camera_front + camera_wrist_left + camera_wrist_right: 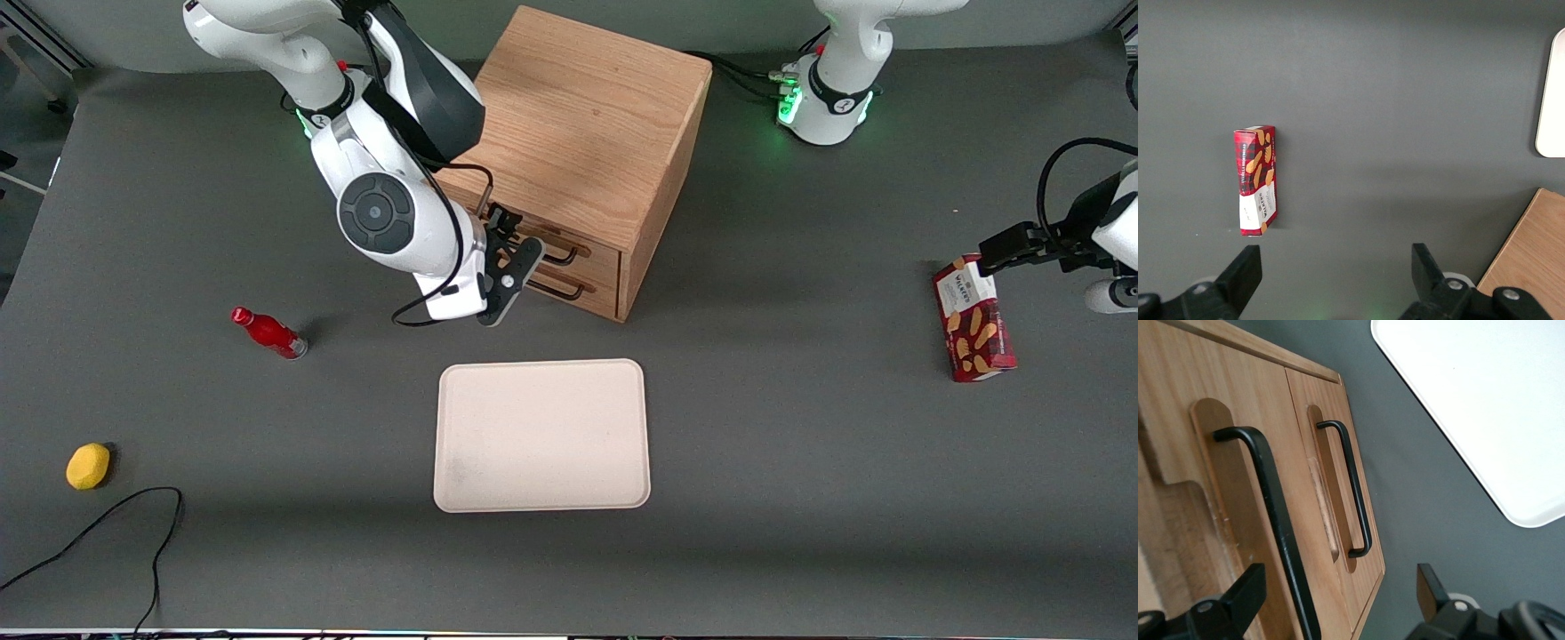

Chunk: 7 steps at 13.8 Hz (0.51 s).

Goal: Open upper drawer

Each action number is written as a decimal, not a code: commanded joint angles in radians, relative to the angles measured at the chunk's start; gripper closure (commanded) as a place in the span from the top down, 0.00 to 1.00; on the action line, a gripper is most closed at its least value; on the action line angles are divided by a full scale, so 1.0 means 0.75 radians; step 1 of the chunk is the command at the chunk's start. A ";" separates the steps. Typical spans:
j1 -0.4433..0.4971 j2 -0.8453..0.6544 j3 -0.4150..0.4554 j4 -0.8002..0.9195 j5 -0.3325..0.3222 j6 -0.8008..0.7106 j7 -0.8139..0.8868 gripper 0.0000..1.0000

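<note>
The oak cabinet [582, 116] stands at the middle of the table with its two drawers facing the working arm's end. The upper drawer [1238, 520] has a long black bar handle [1275, 520]; in the front view only the handle's end [569, 256] shows past the arm. The lower drawer [1338, 413] carries a matching handle [1355, 493]. Both fronts look flush with each other. My gripper [1338, 600] is open and right at the cabinet's front [520, 238]. The upper handle's bar runs below its fingers, closer to one fingertip [1245, 597] and touching neither.
A cream tray [542, 436] lies nearer the front camera than the cabinet. A red bottle [268, 332] and a yellow lump [88, 466] lie toward the working arm's end, with a black cable [133, 533] near the table edge. A red biscuit box [973, 318] lies toward the parked arm's end.
</note>
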 commanded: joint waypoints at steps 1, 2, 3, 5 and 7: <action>0.019 -0.020 -0.013 -0.062 0.037 0.050 -0.045 1.00; 0.019 -0.024 -0.011 -0.072 0.043 0.054 -0.045 1.00; 0.019 -0.027 -0.013 -0.080 0.057 0.056 -0.047 1.00; 0.021 -0.031 -0.013 -0.105 0.065 0.073 -0.047 1.00; 0.035 -0.031 -0.013 -0.117 0.084 0.079 -0.047 1.00</action>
